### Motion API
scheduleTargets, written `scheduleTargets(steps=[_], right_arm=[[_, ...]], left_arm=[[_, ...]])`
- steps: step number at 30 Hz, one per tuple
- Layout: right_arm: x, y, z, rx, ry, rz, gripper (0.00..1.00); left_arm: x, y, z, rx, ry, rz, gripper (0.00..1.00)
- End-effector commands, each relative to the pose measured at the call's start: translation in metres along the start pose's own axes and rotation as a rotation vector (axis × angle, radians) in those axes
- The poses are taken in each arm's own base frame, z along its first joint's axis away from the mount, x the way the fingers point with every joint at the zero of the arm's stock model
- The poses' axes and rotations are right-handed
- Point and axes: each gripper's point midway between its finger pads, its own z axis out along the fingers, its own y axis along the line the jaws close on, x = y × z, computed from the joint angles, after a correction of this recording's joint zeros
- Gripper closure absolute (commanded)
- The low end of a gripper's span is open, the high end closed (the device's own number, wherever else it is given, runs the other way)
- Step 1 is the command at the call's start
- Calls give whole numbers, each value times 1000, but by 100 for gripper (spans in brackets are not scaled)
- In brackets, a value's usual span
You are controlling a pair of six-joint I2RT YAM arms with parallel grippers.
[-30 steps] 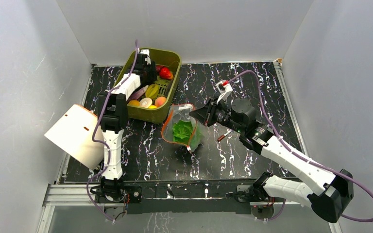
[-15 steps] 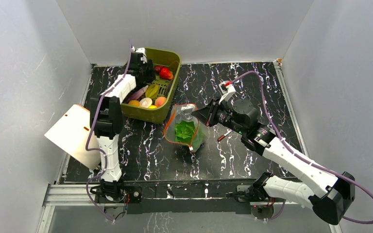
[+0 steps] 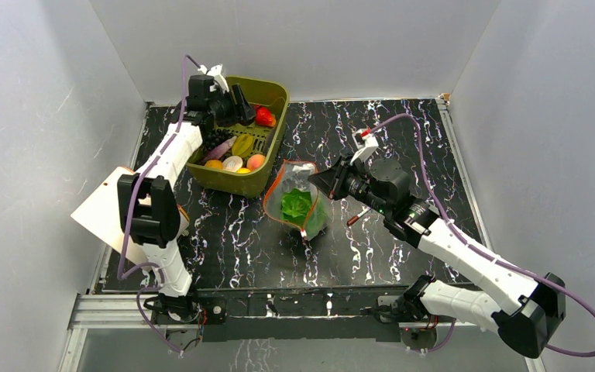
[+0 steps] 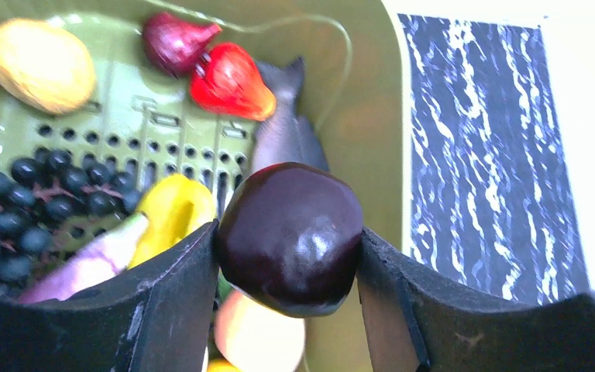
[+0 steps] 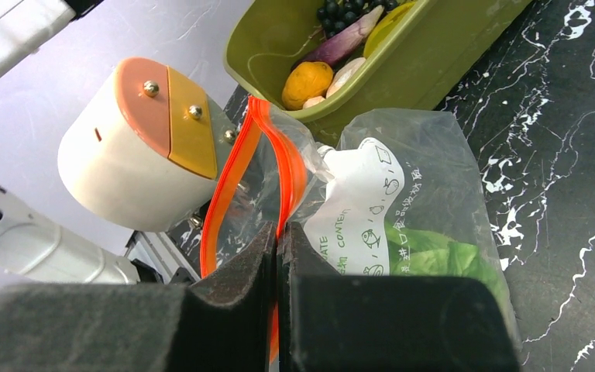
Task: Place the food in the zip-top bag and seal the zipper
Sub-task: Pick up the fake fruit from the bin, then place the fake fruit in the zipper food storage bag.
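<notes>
My left gripper [image 4: 288,232] is shut on the dark purple ball [image 4: 290,229] and hangs over the olive-green bin [image 3: 277,87]. Below it in the bin lie more food pieces: a red strawberry [image 4: 231,81], a yellow piece [image 4: 172,213], dark grapes [image 4: 23,201]. My right gripper [image 5: 279,232] is shut on the red-orange zipper [image 5: 290,174] of the clear zip-top bag [image 3: 300,203]. The mouth stands open towards the bin. The green cabbage [image 3: 295,206] lies inside the bag.
A white cylinder with an orange end [image 3: 118,215] leans at the table's left edge, close to the left arm. A small red-and-white stick [image 3: 359,216] lies under the right wrist. Grey walls enclose the black marbled table [image 3: 403,124].
The left arm has swung its elbow left and lifted its wrist over the bin's far-left corner, the ball held between the fingers. The right gripper has raised the bag's mouth slightly.
</notes>
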Motion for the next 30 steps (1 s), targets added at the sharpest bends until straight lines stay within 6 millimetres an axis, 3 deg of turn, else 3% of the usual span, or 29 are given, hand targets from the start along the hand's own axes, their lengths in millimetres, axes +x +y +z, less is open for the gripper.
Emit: scheduleTargets(steps=[1, 6, 10, 15, 25, 30], right_arm=[[-19, 4, 2, 11, -73, 35, 100], [-18, -2, 7, 39, -74, 52, 100], [-20, -5, 10, 59, -80, 61, 100], [-21, -6, 12, 65, -87, 64, 100], [-20, -6, 17, 61, -83, 62, 100], [-22, -6, 16, 63, -91, 63, 100]], left_arm=[[6, -39, -44, 167, 46, -38, 64], [19, -55, -78, 239, 56, -48, 64], [44, -70, -109, 332, 86, -47, 63], [69, -74, -142, 359, 104, -36, 62], [84, -114, -207, 583, 69, -36, 62], [92, -125, -221, 658, 52, -58, 62]])
